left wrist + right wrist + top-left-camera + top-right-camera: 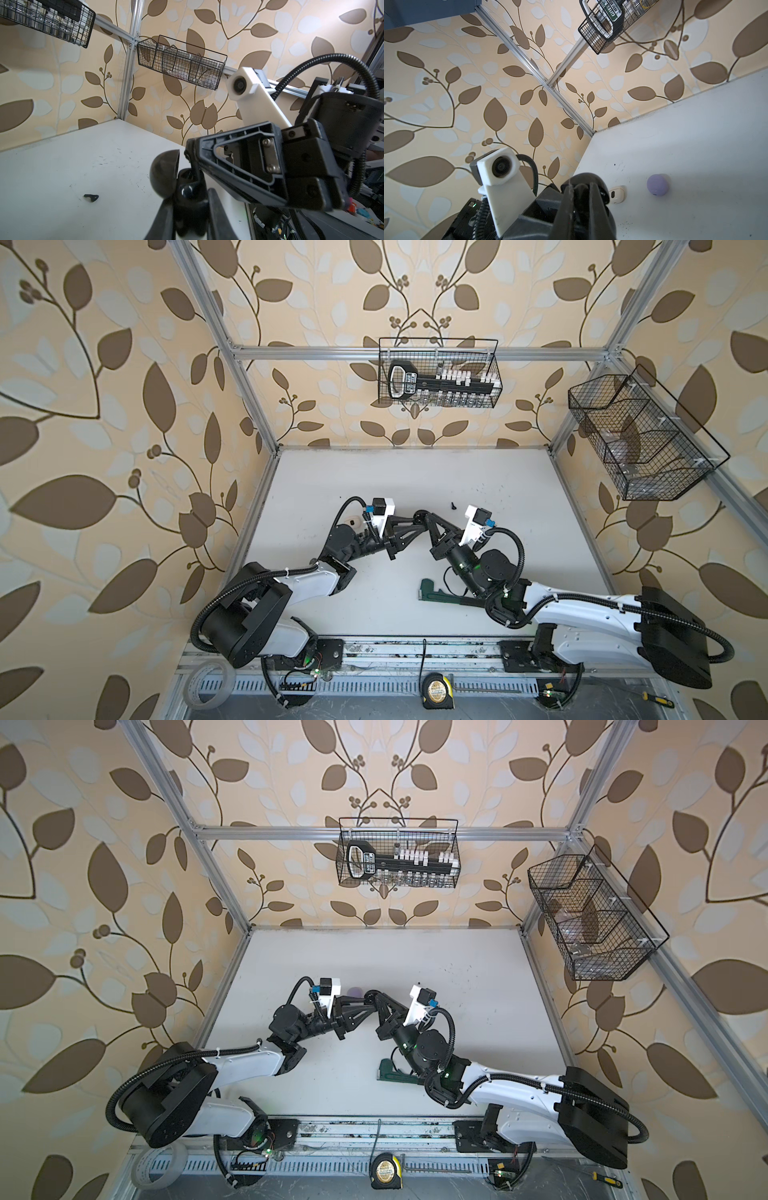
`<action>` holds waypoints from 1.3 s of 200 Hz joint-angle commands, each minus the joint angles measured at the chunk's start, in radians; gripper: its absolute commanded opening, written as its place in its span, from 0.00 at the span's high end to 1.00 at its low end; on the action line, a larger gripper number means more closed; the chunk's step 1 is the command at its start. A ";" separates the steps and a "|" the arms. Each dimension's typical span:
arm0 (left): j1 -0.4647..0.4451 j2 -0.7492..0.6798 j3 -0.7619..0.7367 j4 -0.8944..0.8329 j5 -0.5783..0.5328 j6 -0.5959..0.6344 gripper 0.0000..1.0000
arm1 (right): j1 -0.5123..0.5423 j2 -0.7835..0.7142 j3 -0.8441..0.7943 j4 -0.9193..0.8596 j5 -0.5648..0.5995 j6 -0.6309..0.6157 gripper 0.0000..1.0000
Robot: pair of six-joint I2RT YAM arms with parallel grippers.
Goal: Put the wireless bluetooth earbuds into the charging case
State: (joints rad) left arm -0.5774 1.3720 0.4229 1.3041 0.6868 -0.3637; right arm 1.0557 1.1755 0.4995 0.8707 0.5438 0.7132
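My left gripper (190, 199) is shut on a black charging case (188, 207), whose round lid (165, 172) stands open. A glossy dark piece sits in the case's top. My right gripper (581, 186) is shut, its tip right at the case opening (190, 154); whether it pinches an earbud is hidden. In both top views the two grippers meet at mid-table (420, 516) (372, 997). One black earbud (453, 505) (91, 197) lies loose on the table beyond them. A white case (616, 194) and a lavender case (657, 184) rest on the table nearby.
A green wrench (440, 593) lies under the right arm. Wire baskets hang on the back wall (438, 373) and the right wall (640, 435). A tape measure (435, 691) and a tape roll (208, 682) sit on the front rail.
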 commanded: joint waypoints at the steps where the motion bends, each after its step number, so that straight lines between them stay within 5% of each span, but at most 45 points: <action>1: -0.012 -0.054 0.017 0.118 -0.019 0.036 1.00 | 0.023 0.002 -0.012 -0.096 -0.042 0.035 0.92; 43: -0.013 -0.081 0.001 0.119 -0.013 0.049 1.00 | 0.035 -0.018 -0.023 -0.123 -0.040 0.051 0.90; 68: -0.015 -0.095 -0.006 0.119 -0.008 0.055 1.00 | 0.037 -0.025 -0.021 -0.140 -0.025 0.047 0.79; 134: -0.016 -0.107 -0.014 0.117 -0.001 0.064 1.00 | 0.038 -0.056 -0.012 -0.188 0.014 0.014 0.71; 232: -0.017 -0.096 -0.029 0.118 0.039 0.120 1.00 | 0.031 -0.327 0.036 -0.484 0.048 -0.192 0.39; 260: -0.014 -0.107 -0.057 0.118 0.046 0.180 1.00 | -0.082 -0.373 0.086 -0.679 0.042 -0.187 0.33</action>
State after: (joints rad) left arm -0.5838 1.2892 0.3870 1.3392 0.6998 -0.2581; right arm 1.0546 0.8284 0.5217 0.3897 0.5762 0.5564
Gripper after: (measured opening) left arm 0.222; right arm 0.660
